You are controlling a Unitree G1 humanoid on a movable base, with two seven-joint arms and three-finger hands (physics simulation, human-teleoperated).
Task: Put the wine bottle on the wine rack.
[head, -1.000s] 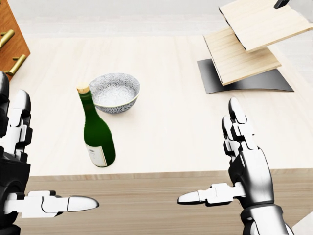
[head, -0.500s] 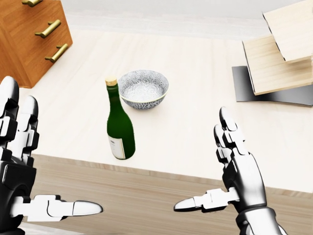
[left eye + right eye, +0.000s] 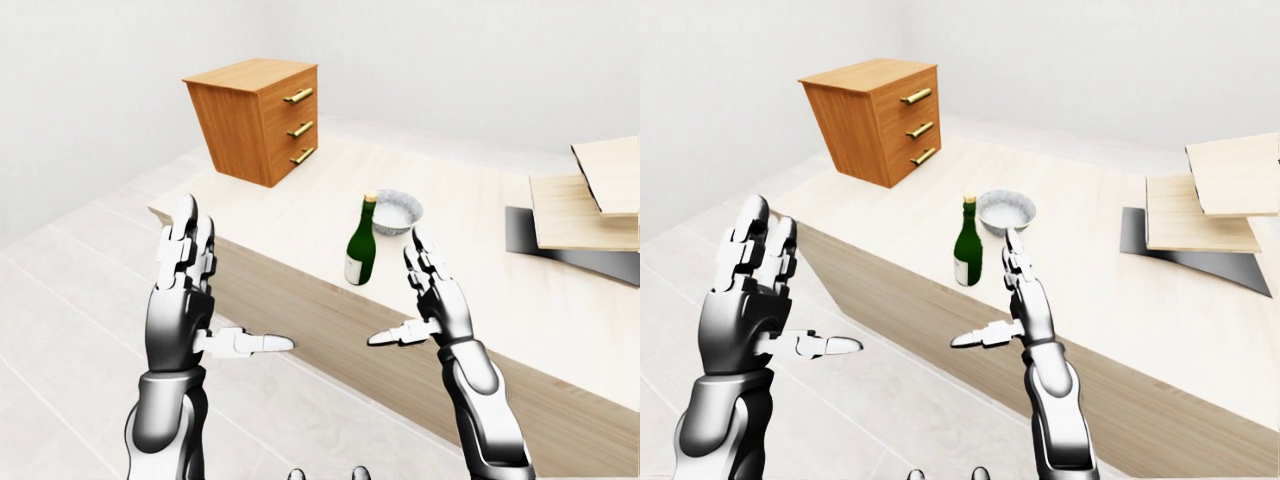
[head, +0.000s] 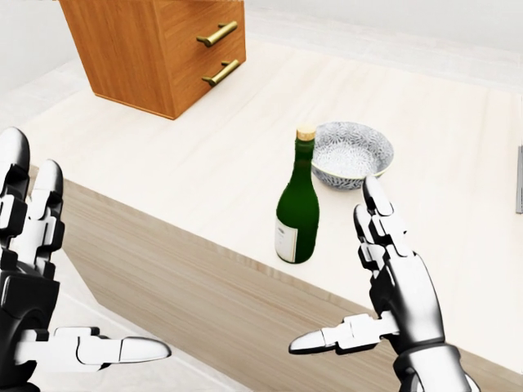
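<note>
- Left hand (image 4: 41, 278): fingers spread, thumb out, holding nothing. It hangs off the table's near edge, well apart from the wine bottle, down and to the left of it in the head view.
- Drawer chest (image 3: 258, 118): stands at the table's far left corner, up and left of the bottle and clear of any likely reach path.
- Table (image 4: 204, 163): bare light wood lies between chest and bottle. Its near edge runs just below the bottle's base, so little margin remains on that side.
- Wine bottle (image 4: 297, 204): upright, label facing the robot, near the table's near edge and not yet gripped.
- Bowl (image 4: 352, 153): sits just beyond the bottle, to its upper right. Whether they touch cannot be told.
- Right hand (image 4: 388, 278): open and empty, fingertips level with the bottle's shoulder, just to its right.
- Judgement: the step in hand is the approach to grasp. The right hand is better placed; closing around the lower body, below the shoulder, should keep the bottle upright. A push from the bowl's side risks tipping it off the near edge.
- Wine rack (image 3: 1200, 210): tilted wood panels on a dark base, well to the bottle's right, with open table between for the carry.
</note>
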